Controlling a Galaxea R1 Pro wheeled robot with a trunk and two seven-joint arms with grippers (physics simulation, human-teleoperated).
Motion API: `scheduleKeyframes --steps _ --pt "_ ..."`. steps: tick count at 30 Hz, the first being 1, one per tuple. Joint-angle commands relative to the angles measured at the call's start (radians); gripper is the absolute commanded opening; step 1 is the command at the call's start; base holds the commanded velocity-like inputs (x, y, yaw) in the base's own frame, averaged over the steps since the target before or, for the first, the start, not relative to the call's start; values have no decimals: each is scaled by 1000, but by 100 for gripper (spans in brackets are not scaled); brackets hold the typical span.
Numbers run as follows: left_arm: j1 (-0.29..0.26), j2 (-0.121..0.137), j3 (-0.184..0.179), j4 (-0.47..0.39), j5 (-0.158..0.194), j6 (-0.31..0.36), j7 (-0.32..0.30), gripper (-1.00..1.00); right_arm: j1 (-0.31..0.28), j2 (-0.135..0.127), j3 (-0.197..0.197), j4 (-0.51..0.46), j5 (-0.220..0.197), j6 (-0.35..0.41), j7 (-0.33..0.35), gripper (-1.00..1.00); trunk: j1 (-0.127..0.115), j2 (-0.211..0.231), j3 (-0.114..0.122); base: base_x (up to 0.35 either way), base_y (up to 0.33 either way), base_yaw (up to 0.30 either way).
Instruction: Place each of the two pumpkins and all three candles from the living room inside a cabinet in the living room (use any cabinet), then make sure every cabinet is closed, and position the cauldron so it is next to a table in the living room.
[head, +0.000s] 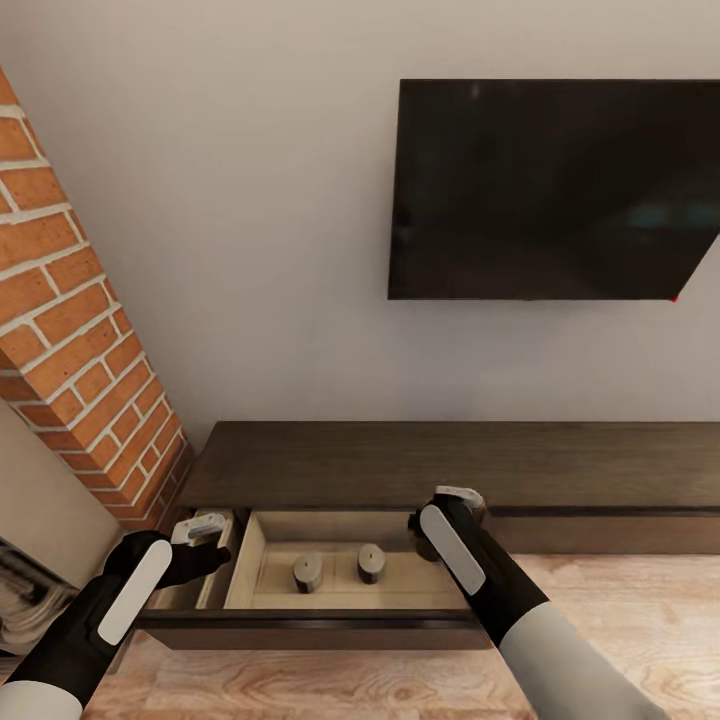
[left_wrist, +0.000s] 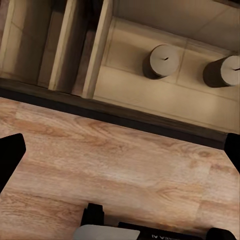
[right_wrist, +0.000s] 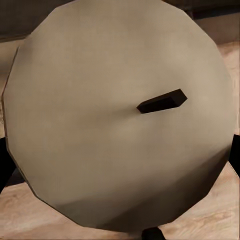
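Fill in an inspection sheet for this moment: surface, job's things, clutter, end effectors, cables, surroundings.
Surface: dark wood cabinet against the wall, top bare; one drawer pulled open over the wood floor.
Job's things: two candles stand upright, apart, in the open drawer; a third candle is in the right end effector.
Clutter: nothing seen.
End effectors: right end effector shut on the third candle at the drawer's right end; left end effector open, holding nothing, at the drawer's left end.
Cables: nothing seen.
Surroundings: wall-mounted TV, brick column.
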Motion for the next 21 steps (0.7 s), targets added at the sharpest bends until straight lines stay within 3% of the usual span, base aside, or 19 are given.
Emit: scheduleKeyframes --steps 1,4,7,13,21 --pt "-1 1 -3 -1 10 1 11 100 -18 6 6 30 -6 4 15 -100 0 -1 -1 0 0 0" --pt "-1 1 -2 -1 10 0 10 100 -46 36 27 118 -2 -18 75 -100 0 -1 -1 0 0 0" --pt "-1 1 -2 -1 11 0 10 100 -52 51 41 186 -2 -76 100 -100 0 -1 -1 0 0 0" --pt "-1 -1 -2 -1 11 0 10 100 -57 57 85 267 -1 -108 164 -100 0 -1 -1 0 0 0" --pt "-1 -1 -2 -1 11 0 7 100 -57 53 94 296 8 -157 174 -100 0 -1 -1 18 0 0"
